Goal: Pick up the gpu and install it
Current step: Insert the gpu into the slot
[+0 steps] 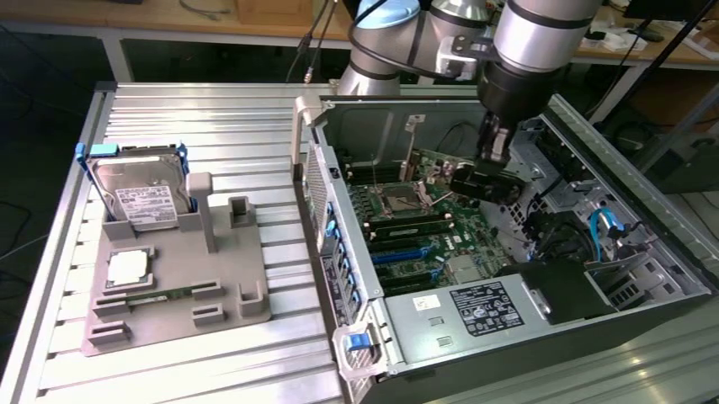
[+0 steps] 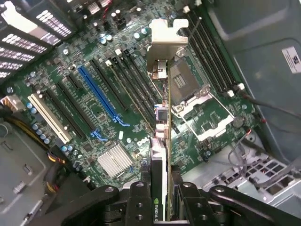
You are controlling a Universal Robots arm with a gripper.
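My gripper (image 2: 161,197) is shut on the gpu (image 2: 159,155), a thin dark card seen edge-on with its silver end bracket (image 2: 167,40) pointing away from the wrist. The card hangs above the green motherboard (image 2: 94,89), over the memory slots beside the CPU socket (image 2: 197,103). The long blue slot (image 2: 101,96) and a white slot (image 2: 49,117) lie off to one side of it. In the exterior view the gripper (image 1: 486,183) reaches down inside the open computer case (image 1: 629,194), just above the motherboard (image 1: 410,236).
At the exterior view's left, a grey fixture (image 1: 180,286) holds the hard drive (image 1: 141,194), a small chip and the green memory stick (image 1: 157,295). Inside the case are the power supply (image 1: 483,307), blue cables (image 1: 607,223) and a finned heatsink (image 2: 115,160).
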